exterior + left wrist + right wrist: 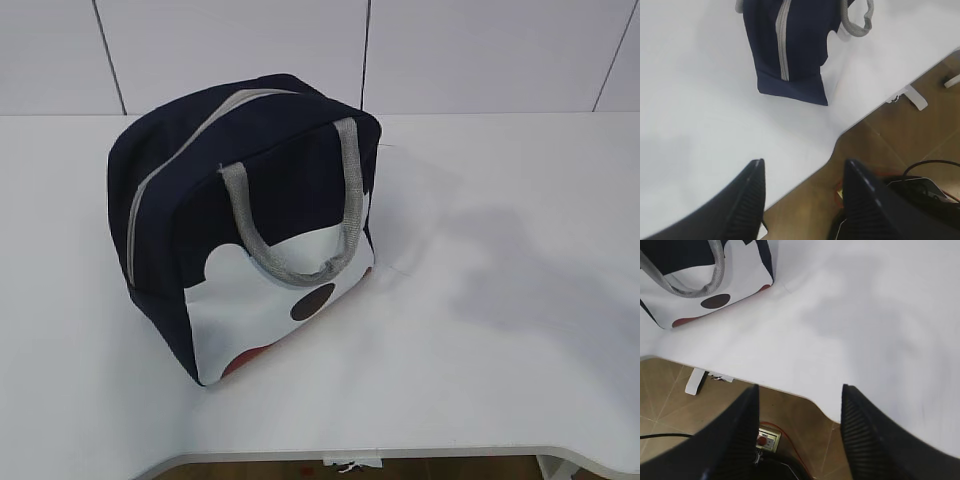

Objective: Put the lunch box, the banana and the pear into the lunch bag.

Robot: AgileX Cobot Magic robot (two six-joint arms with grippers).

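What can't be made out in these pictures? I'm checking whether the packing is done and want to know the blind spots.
- Inside of the lunch bag: hidden in all three views by its fabric and the closed-looking zipper.
- Lunch box, banana and pear: in no view; whether they are inside cannot be told.
- Bag top: cut off by the upper edge in both wrist views.
- Left gripper and right gripper: only the fingers show.

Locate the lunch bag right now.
The lunch bag sits left of centre on the white table in the exterior view, zipper closed, grey handle lying over its white panel; both wrist views catch it ahead of the open jaws.
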